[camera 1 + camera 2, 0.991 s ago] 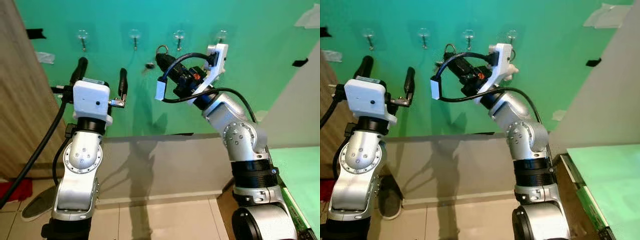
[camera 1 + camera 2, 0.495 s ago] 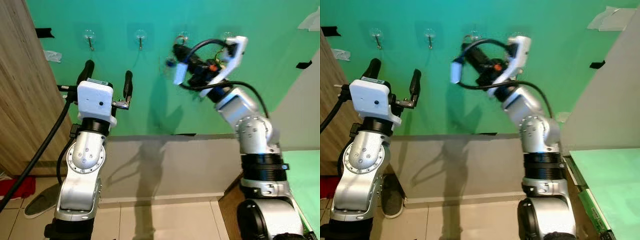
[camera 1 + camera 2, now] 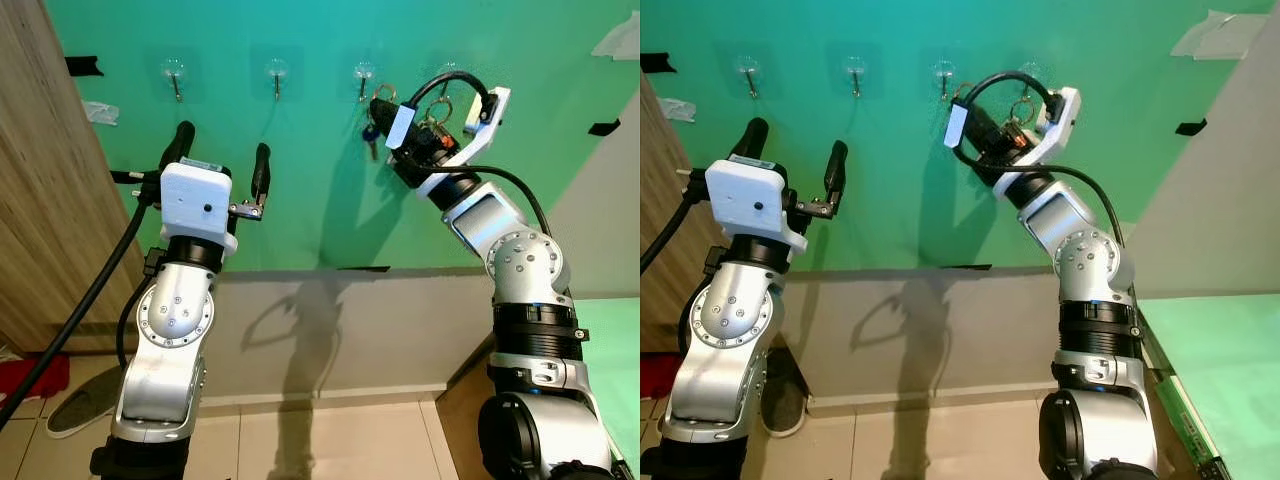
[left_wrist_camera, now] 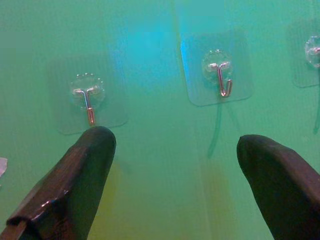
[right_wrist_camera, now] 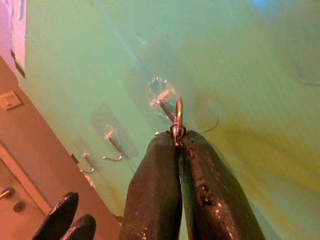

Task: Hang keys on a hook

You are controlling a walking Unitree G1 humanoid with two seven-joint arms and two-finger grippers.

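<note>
Up close, right tool [image 5: 176,145] pinches keyring [image 5: 178,120]

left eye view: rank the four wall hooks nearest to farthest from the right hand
1. Third hook from the left: right hand, holding the keys, is just below it.
2. Rightmost hook: to the hand's right, partly behind the cable.
3. Second hook: further left.
4. Leftmost hook: farthest, above the left hand.
</note>
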